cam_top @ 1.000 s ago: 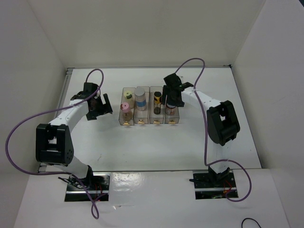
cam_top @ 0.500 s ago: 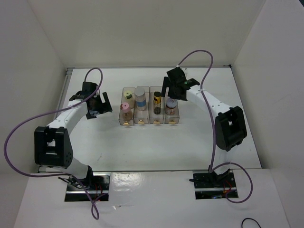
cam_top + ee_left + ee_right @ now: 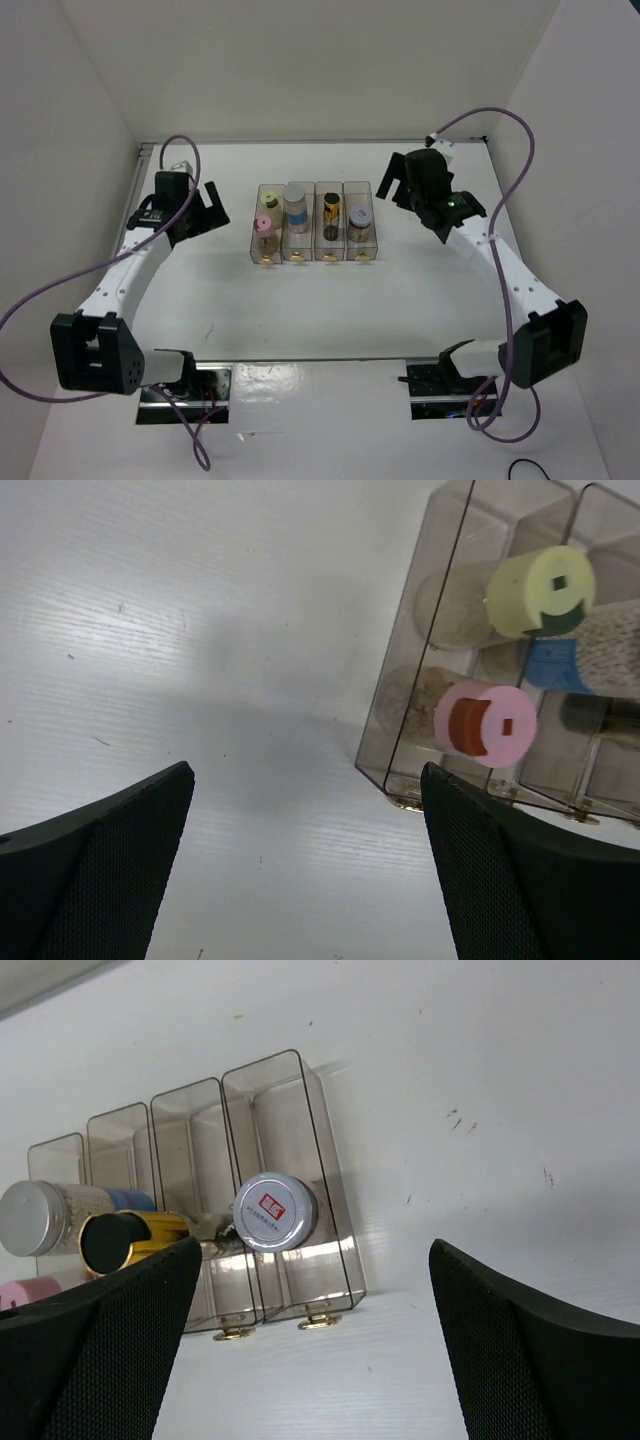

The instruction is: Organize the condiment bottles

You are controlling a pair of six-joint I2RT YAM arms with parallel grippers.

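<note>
- We see five condiment jars standing in a row of four clear rectangular plastic bins (image 3: 357, 187).
- The yellow-green-capped jar (image 3: 272, 196) and the pink-capped jar (image 3: 264, 224) share the leftmost bin.
- Rightward, one per bin, come the blue-banded white-lidded jar (image 3: 295, 205), the slim black-capped gold bottle (image 3: 332, 215) and the red-marked white-lidded jar (image 3: 360, 214).
- The left gripper (image 3: 305, 810) hangs left of the bins, spread wide and empty.
- The right gripper (image 3: 315, 1280) hangs right of them, likewise.

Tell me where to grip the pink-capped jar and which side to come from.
Grip the pink-capped jar by its round cap, coming straight down from above: it stands upright in the leftmost clear bin, whose walls probably block its sides.
</note>
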